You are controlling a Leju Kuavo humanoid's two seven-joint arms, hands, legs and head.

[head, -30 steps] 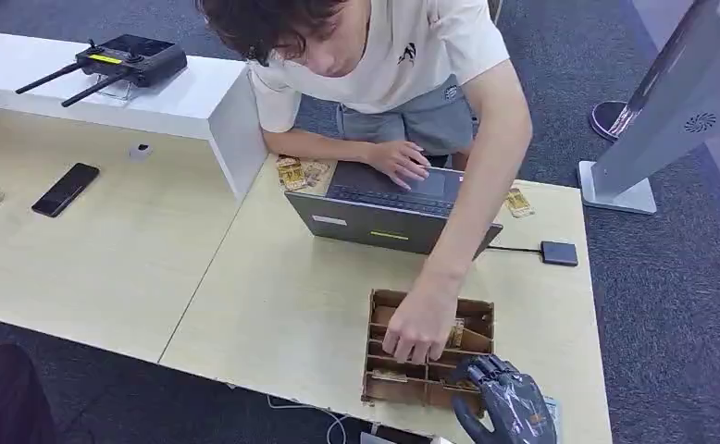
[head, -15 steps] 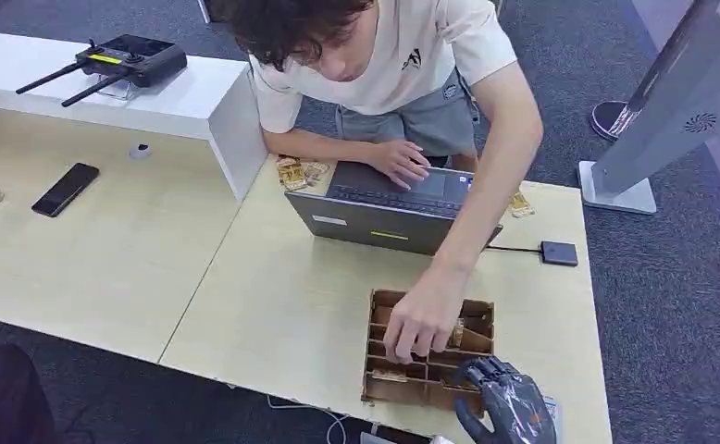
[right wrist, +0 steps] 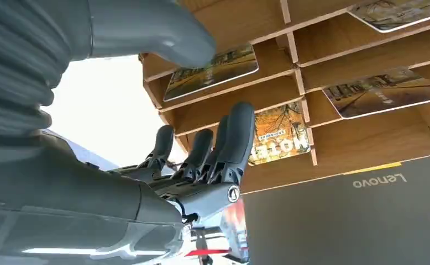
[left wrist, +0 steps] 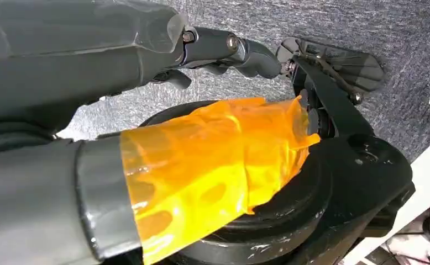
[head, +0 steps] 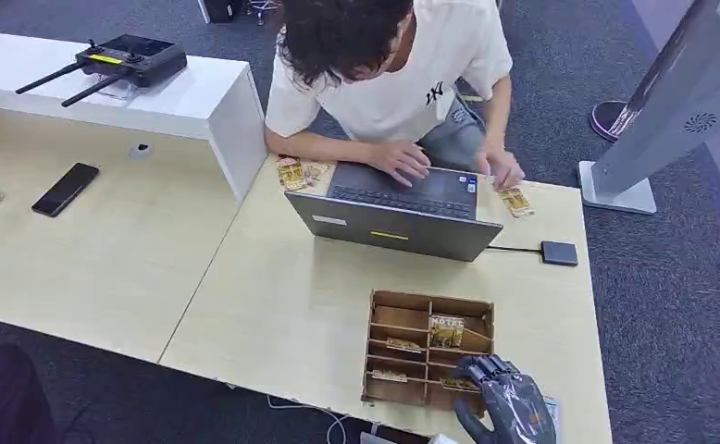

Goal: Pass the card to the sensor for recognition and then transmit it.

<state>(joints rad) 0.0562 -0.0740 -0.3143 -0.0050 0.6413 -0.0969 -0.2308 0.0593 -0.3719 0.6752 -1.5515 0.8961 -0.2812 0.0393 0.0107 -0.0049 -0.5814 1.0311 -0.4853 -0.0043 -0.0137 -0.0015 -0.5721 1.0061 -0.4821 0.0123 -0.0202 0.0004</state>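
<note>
right robot hand empty, fingers apart, at wooden slotted box
glossy rectangular card stands tilted in a slot, long axis along it.

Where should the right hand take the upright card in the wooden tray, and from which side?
Pinch the upright card by its top edge, coming from above. It stands on edge in the wooden tray, divider walls boxing its sides, so probably only the top is free. The right hand hovers nearby.

Left hand with curled dark fingers over grey carpet
</note>
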